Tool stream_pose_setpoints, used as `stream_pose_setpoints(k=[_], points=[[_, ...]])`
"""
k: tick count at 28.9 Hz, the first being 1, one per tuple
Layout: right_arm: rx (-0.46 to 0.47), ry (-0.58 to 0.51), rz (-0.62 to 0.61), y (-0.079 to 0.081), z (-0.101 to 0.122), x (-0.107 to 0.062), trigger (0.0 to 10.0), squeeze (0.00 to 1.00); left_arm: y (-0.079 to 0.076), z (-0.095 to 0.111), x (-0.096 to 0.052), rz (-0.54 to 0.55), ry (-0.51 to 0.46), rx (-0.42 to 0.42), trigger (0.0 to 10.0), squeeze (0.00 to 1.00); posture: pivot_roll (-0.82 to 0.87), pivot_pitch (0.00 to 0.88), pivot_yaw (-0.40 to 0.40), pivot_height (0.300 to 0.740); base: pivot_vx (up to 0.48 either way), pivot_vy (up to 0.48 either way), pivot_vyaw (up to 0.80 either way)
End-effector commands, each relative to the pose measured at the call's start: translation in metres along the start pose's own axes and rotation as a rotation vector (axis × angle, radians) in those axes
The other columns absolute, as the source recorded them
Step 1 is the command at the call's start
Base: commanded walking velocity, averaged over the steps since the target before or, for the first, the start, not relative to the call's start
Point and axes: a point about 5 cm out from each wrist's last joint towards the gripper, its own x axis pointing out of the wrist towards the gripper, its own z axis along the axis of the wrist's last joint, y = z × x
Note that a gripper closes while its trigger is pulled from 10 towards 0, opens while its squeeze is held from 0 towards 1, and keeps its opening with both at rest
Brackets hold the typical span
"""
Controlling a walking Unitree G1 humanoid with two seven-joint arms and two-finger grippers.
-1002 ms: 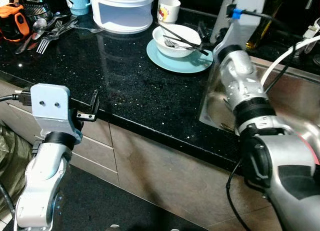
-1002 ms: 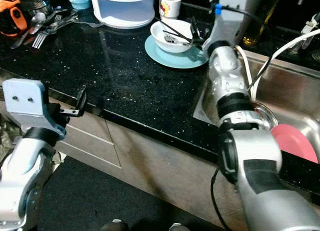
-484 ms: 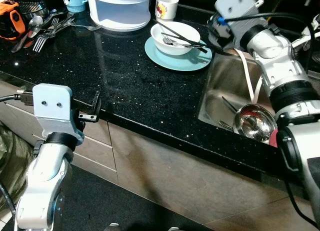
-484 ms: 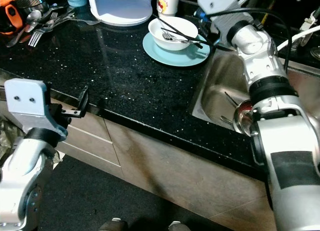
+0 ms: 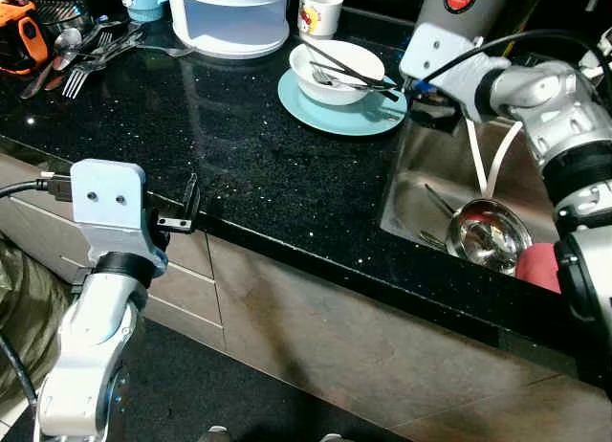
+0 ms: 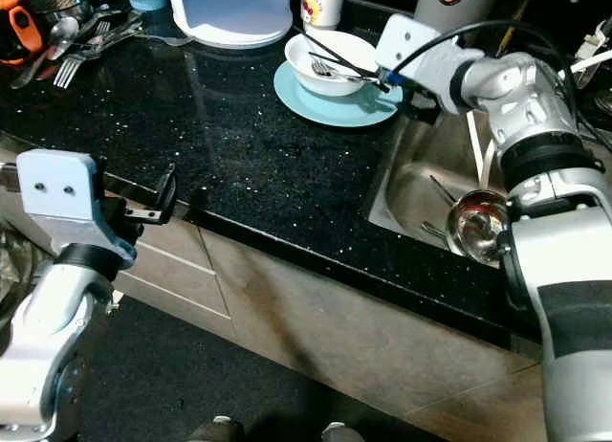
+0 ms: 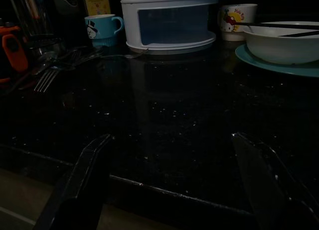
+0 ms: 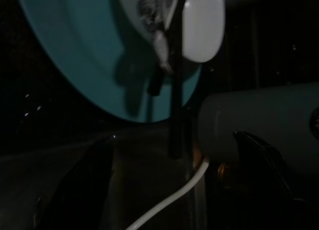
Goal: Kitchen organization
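Here the right gripper [image 8: 172,155] sits at the worktop's [image 5: 239,136] edge along the sink [image 5: 421,188], its two black fingers spread wide with nothing between them. The chopsticks [image 5: 349,69] lie across the white bowl [image 5: 335,74], which stands on the teal plate [image 5: 339,112] close to that sink-side edge. Their long axis runs from the bowl's far rim toward the sink, so the dark tips jut past the bowl and over the plate's rim, pointing at the open fingers. In the right wrist view the tips [image 8: 174,120] hang ahead of the gap, roughly centred between the fingers, though the picture is dim and how near they are is hard to judge. A fork [image 5: 330,80] also rests in the bowl.

The right arm is plainly the nearer one. The left gripper [image 5: 182,212] hangs at the worktop's front edge, well apart from the plate, fingers likewise apart and empty.

The coming move probably turns on the fingers closing across the sticks' axis, not along it.
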Motion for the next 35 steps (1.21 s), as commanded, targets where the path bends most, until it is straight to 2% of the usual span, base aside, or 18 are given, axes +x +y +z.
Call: stream_pose_setpoints(k=[1,4,10,19,24,25,27,28,30,31,35], points=[[-0.015,0.026,-0.002,0.0,0.002,0.003,10.0,0.0,-0.002,0.0,-0.001,-0.002,0.005,-0.002,10.0,0.0,0.17,0.129,-0.088,0.74,0.0,0.0,0.0],[-0.026,0.032,-0.022,0.0,0.004,0.005,10.0,0.0,-0.002,0.0,-0.001,-0.002,0.005,-0.003,10.0,0.0,0.17,0.129,-0.088,0.74,0.0,0.0,0.0],[-0.058,0.047,-0.17,-0.001,0.018,0.017,10.0,0.0,-0.002,-0.001,0.0,-0.001,0.006,-0.008,10.0,0.0,0.17,0.13,-0.093,0.74,0.0,0.0,0.0],[-0.106,0.084,-0.118,0.02,0.025,0.034,10.0,0.0,-0.004,-0.002,0.0,-0.003,0.012,-0.016,10.0,0.0,0.17,0.135,-0.098,0.74,0.0,0.0,0.0],[-0.138,0.117,-0.096,0.027,0.024,0.038,10.0,0.0,-0.002,-0.003,-0.002,0.005,0.017,-0.016,10.0,0.0,0.16,0.139,-0.103,0.74,0.0,0.0,0.0],[-0.146,0.128,-0.103,0.028,0.024,0.039,9.0,0.0,-0.002,-0.003,-0.002,0.008,0.017,-0.016,10.0,0.0,0.16,0.139,-0.103,0.74,0.0,0.0,0.0],[-0.149,0.135,-0.11,0.028,0.024,0.039,9.0,0.0,-0.002,-0.003,-0.003,0.009,0.018,-0.016,10.0,0.0,0.16,0.139,-0.103,0.74,0.0,0.0,0.0],[-0.152,0.144,-0.12,0.028,0.025,0.04,4.8,0.0,-0.002,-0.003,-0.003,0.01,0.018,-0.016,10.0,0.0,0.16,0.14,-0.105,0.74,0.0,0.0,0.0],[-0.158,0.156,-0.132,0.028,0.025,0.041,4.5,0.0,-0.003,-0.003,-0.003,0.012,0.017,-0.017,10.0,0.0,0.16,0.14,-0.107,0.74,0.0,0.0,0.0],[-0.163,0.165,-0.135,0.029,0.025,0.042,0.0,0.0,-0.002,-0.003,-0.003,0.016,0.016,-0.018,10.0,0.0,0.16,0.141,-0.109,0.74,0.0,0.0,0.0],[-0.17,0.181,-0.137,0.029,0.025,0.043,0.0,0.0,-0.001,-0.003,-0.004,0.023,0.016,-0.019,10.0,0.0,0.16,0.142,-0.11,0.74,0.0,0.0,0.0]])
